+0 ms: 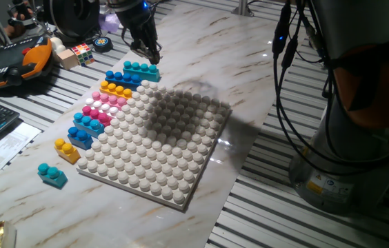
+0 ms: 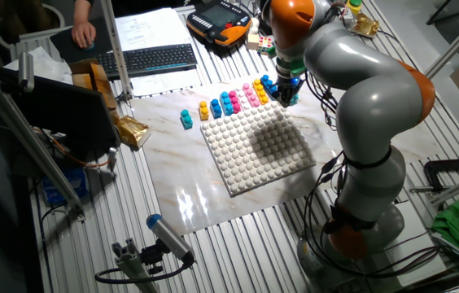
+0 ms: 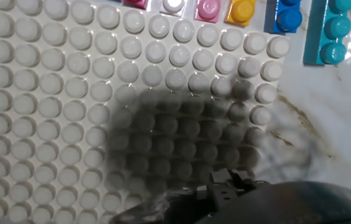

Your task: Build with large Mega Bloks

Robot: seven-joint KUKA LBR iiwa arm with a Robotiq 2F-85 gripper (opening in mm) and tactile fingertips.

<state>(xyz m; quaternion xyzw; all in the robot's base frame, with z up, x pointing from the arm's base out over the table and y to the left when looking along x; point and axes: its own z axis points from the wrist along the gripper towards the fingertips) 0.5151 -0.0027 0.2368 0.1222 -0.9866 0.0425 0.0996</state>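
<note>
Marble tabletop (image 1: pixel 201 41) under your arm: at far left a lone teal brick (image 1: pixel 52 175), then a yellow brick (image 1: pixel 66 149), then blue, pink and yellow bricks lining the white studded baseplate (image 1: pixel 163 141). Further right, the long teal brick (image 1: pixel 141 71) sits beside the plate's corner, the pincer (image 1: pixel 152 54) just above it; it's clenched.

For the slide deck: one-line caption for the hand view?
Hand camera above the white studded baseplate, with pink, yellow, blue and teal Mega Bloks lined along its far edge.
</note>
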